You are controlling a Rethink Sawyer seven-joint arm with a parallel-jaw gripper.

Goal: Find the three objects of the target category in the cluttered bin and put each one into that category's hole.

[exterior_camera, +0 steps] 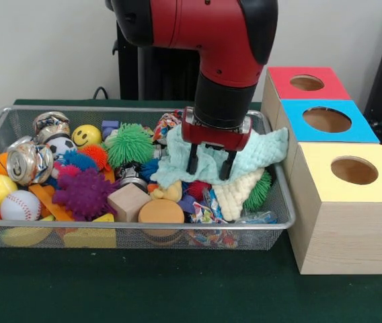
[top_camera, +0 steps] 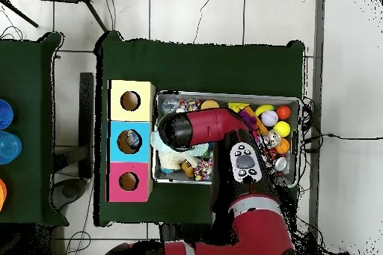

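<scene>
A wire mesh bin (exterior_camera: pixel 144 237) holds a heap of toys and cloths. My gripper (exterior_camera: pixel 210 165) hangs open over its right part, both fingers pointing down against a mint green cloth (exterior_camera: pixel 266 149). A cream knitted cloth (exterior_camera: pixel 239 192) lies just below the mint one. Right of the bin stand three wooden boxes with a round hole on top: red (exterior_camera: pixel 292 73), blue (exterior_camera: pixel 298 108) and yellow (exterior_camera: pixel 325 151). In the overhead view the arm hides the gripper; the mint cloth (top_camera: pixel 161 149) shows beside the blue box (top_camera: pixel 117 140).
The bin's left half holds a green spiky ball (exterior_camera: pixel 130 142), a purple spiky ball (exterior_camera: pixel 83 192), a baseball (exterior_camera: pixel 20 205), a crushed can (exterior_camera: pixel 29 161), a smiley ball (exterior_camera: pixel 86 135) and a wooden cube (exterior_camera: pixel 129 202). Green cloth covers the table (exterior_camera: pixel 177 289).
</scene>
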